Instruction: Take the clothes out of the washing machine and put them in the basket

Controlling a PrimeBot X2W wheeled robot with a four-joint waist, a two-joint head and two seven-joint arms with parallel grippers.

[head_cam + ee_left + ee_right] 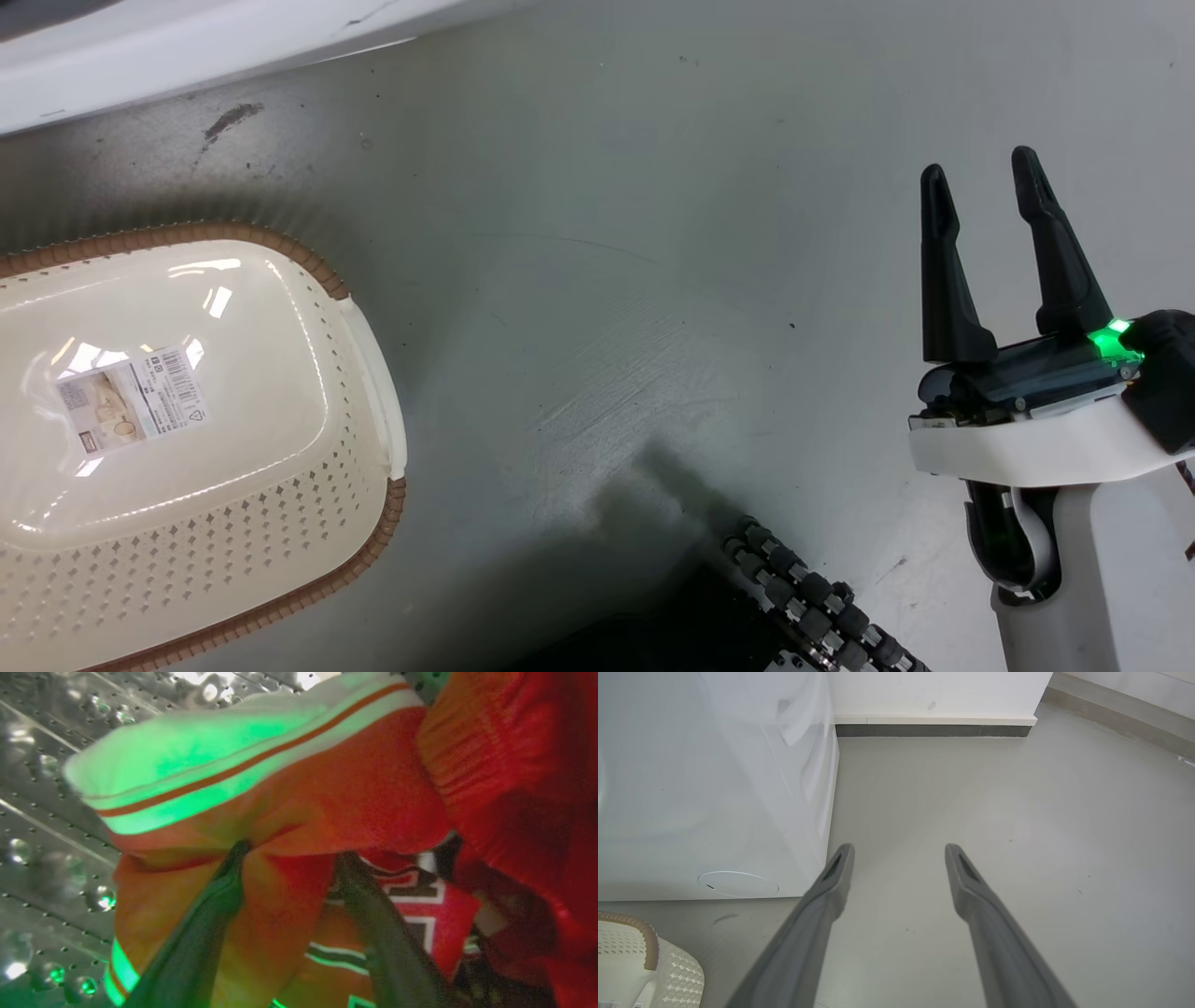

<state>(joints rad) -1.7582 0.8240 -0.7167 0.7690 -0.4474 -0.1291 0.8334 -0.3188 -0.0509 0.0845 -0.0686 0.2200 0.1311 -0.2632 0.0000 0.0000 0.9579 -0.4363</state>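
grey floor point(597, 280), white wall point(934, 690), dark skirting point(924, 731)

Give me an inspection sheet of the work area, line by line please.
Surface: grey floor, scuffed, one dark smear.
Job's things: basket empty but for a label; jersey and red garment in the drum.
Clutter: nothing seen.
Grippers: left gripper open, jersey fabric between its fingers; right gripper open above the floor.
Cables: black ribbed conduit at the head view's bottom edge.
Surroundings: white wall with dark skirting.
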